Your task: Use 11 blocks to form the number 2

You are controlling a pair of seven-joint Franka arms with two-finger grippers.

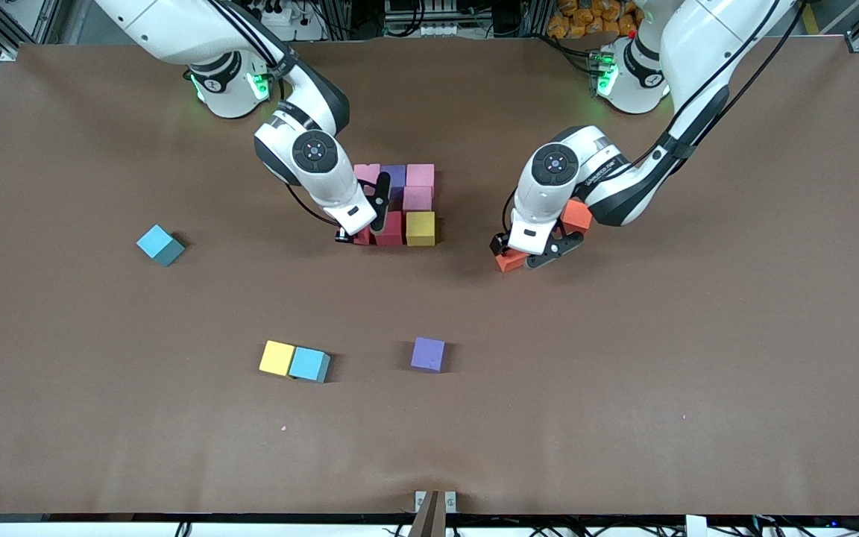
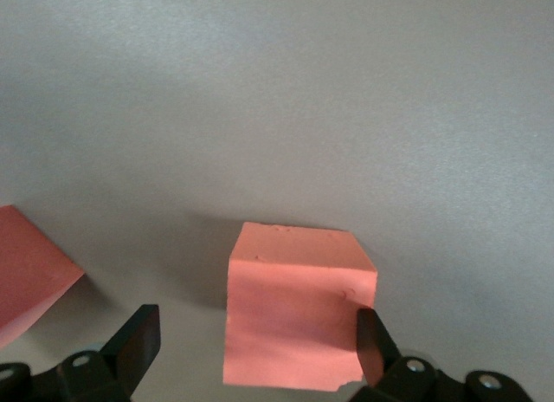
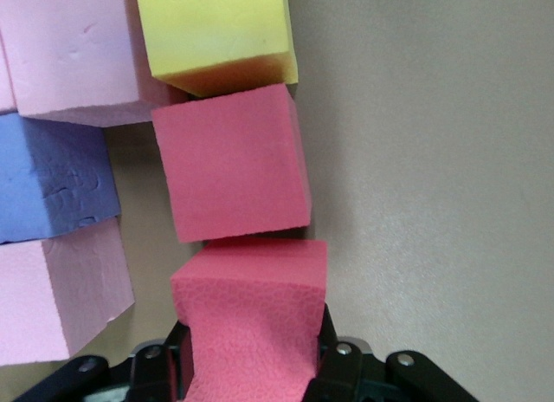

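Observation:
The partly built number 2 lies mid-table: pink, purple and pink blocks in a row, a pink block under them, then a red and a yellow block. My right gripper is shut on a second red block, low beside the first red block. My left gripper stands open around an orange block. One finger touches its side.
A second orange block lies by the left arm's wrist. Nearer the front camera lie a yellow block touching a light blue one, and a purple block. Another light blue block sits toward the right arm's end.

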